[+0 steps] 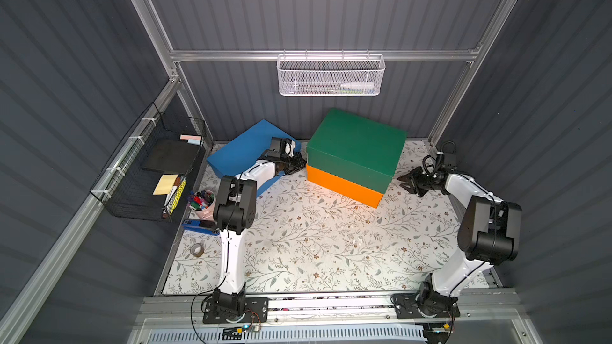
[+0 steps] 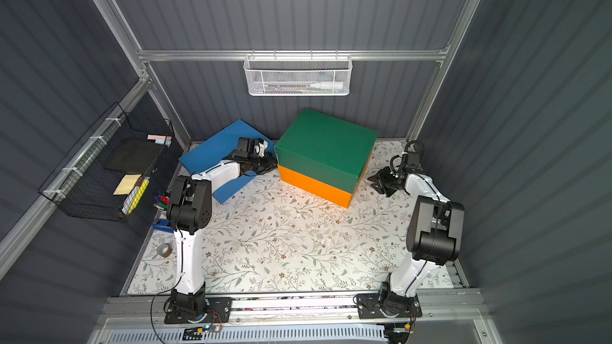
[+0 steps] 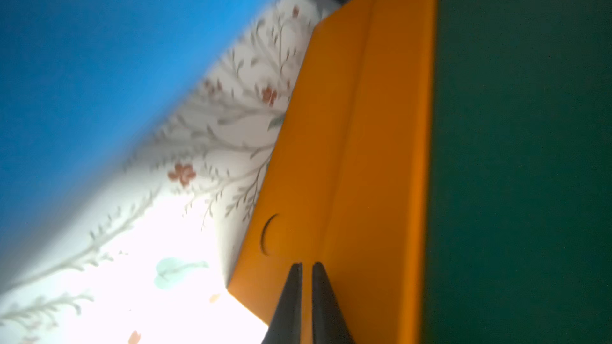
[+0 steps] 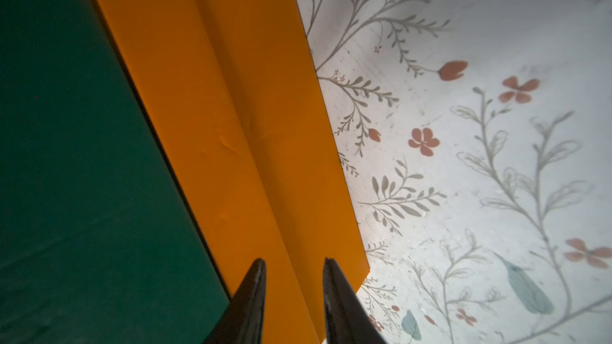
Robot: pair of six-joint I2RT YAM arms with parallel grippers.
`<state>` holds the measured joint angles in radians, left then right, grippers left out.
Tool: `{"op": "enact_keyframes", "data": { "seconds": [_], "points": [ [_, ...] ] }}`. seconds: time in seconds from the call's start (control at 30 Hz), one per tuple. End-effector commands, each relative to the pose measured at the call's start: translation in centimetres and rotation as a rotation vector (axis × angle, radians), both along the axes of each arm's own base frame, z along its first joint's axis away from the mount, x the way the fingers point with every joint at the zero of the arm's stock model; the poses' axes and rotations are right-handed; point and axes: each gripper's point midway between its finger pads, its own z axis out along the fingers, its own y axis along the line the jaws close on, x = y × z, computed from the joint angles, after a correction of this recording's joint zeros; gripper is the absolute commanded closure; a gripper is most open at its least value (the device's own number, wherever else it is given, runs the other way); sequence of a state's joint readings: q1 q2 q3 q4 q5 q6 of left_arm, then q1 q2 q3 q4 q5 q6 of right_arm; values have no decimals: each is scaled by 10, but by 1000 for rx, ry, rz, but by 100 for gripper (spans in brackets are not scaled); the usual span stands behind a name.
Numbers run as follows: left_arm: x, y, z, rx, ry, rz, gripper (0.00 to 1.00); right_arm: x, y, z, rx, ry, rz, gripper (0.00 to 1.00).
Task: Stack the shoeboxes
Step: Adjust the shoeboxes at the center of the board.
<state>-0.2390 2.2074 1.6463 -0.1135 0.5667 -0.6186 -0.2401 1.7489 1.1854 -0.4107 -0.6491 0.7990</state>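
Blue shoebox (image 1: 235, 155) leans tilted at rear left, just beside my left gripper (image 1: 299, 164), jaws together at the orange shoebox (image 1: 341, 184) under the green shoebox (image 1: 356, 142); right gripper (image 1: 403, 183), jaws slightly apart, is farther.

White mesh basket (image 1: 331, 72), tape roll (image 1: 197, 249)

Grey ribbed walls (image 1: 331, 4), aluminium frame (image 1: 314, 55), floral tabletop (image 1: 314, 243); basket (image 1: 331, 74) contents unclear.

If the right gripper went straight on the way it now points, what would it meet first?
The orange box, at its end face just under the green box. The right gripper looks very near it, though depth is hard to judge.
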Motion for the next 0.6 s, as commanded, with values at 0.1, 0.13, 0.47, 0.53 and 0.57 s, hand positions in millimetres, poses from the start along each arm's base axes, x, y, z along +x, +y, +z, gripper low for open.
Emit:
{"op": "enact_keyframes", "data": {
  "seconds": [0.1,0.13,0.47,0.53,0.57],
  "points": [
    [-41,-41,20,-27,-15,-139,85,0,-27,4,-31,-1,-9,65],
    [-44,-47,24,-33,-22,-154,84,0,-32,4,-31,-4,-16,65],
    [-53,-29,39,56,-53,-104,61,12,-61,3,-38,-9,-18,58],
    [-46,-24,47,18,-76,-96,53,15,-63,1,-28,-8,-23,57],
    [-40,-24,51,9,-91,-94,48,18,-63,0,-22,-11,-24,56]
  ]
}}
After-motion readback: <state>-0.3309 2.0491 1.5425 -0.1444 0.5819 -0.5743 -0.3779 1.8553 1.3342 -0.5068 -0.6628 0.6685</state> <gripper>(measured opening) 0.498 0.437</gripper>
